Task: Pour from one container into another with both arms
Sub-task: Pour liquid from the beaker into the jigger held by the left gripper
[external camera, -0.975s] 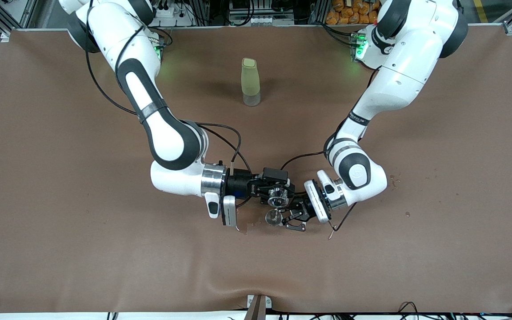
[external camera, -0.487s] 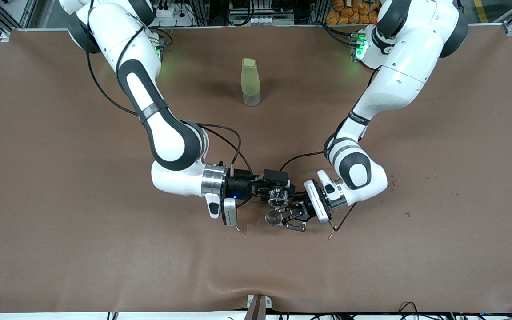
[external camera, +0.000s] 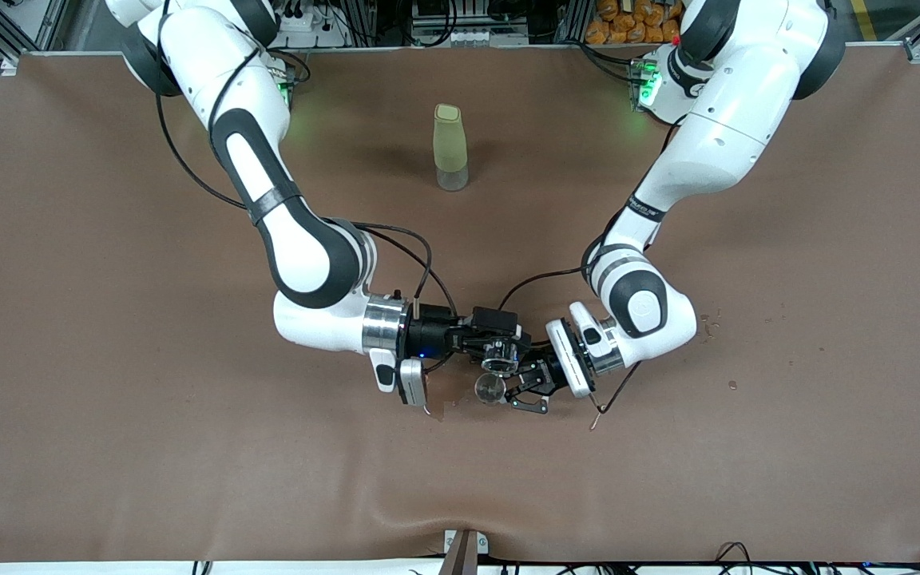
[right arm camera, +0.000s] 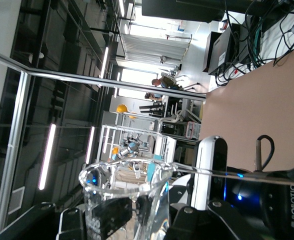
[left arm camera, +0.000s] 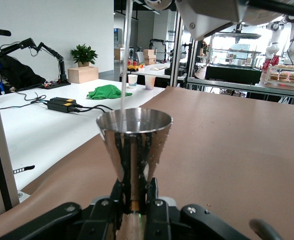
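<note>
My right gripper (external camera: 500, 350) is shut on the tiny clear glass cup (external camera: 498, 358), which it holds tipped on its side over the middle of the table. In the right wrist view the cup (right arm camera: 129, 197) stands between the black fingers of that gripper (right arm camera: 132, 217). Just below the cup's mouth is the silver hourglass jigger (external camera: 490, 389), upright, with my left gripper (external camera: 510, 391) shut on its waist. The left wrist view shows the jigger (left arm camera: 134, 142) above the left gripper (left arm camera: 134, 195). A thin pale stream (left arm camera: 126, 60) runs down into its bowl.
A tall pale-green bottle (external camera: 450, 148) stands upright farther from the front camera, between the two arm bases. Small wet spots (external camera: 707, 323) mark the brown table cover (external camera: 188, 447) toward the left arm's end. The right arm's black cables (external camera: 420, 255) hang near the grippers.
The right wrist has rolled a little further, tipping the cup slightly more toward the jigger. The left gripper and the jigger have shifted only a trace.
</note>
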Controlling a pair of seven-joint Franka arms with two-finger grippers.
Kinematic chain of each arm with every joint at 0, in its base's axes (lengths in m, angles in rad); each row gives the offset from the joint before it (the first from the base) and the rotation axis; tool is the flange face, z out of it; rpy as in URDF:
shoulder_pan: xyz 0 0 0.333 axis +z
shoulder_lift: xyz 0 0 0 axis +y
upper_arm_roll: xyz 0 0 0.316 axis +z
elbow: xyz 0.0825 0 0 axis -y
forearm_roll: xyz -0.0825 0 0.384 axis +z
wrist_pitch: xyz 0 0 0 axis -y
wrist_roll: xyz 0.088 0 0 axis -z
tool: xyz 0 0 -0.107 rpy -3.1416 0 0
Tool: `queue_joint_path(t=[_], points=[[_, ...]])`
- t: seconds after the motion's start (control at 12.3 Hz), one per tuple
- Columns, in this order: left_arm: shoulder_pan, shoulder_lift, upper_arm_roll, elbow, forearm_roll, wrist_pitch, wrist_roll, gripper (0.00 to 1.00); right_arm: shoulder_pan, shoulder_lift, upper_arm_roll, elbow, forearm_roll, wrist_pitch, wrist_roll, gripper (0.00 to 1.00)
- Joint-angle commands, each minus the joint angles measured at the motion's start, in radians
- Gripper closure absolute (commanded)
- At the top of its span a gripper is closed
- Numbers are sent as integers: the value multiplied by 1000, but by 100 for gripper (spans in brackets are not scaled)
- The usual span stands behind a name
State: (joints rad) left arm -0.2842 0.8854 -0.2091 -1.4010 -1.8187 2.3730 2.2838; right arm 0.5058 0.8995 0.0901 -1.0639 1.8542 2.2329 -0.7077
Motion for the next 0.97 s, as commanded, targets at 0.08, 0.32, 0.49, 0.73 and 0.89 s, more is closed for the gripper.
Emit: queue_joint_path(t=[0.08,0.32,0.49,0.73,0.89], points=[[33,-71,-30,-84,-25,-3,28,100,13,10,-4,7,45,10,13,100],[45,-86,-38,-108,-25,-8,29,100,11,4,-4,-30,46,7,4,100],[46,-89,-38,-108,-25,-8,28,100,11,1,-4,-39,46,5,5,100],[50,-94,-49,-110,-25,-8,22,100,11,-1,-4,-50,46,5,13,100],[51,-104,-50,-111,-25,-8,17,100,10,-1,-3,-53,48,4,14,100]])
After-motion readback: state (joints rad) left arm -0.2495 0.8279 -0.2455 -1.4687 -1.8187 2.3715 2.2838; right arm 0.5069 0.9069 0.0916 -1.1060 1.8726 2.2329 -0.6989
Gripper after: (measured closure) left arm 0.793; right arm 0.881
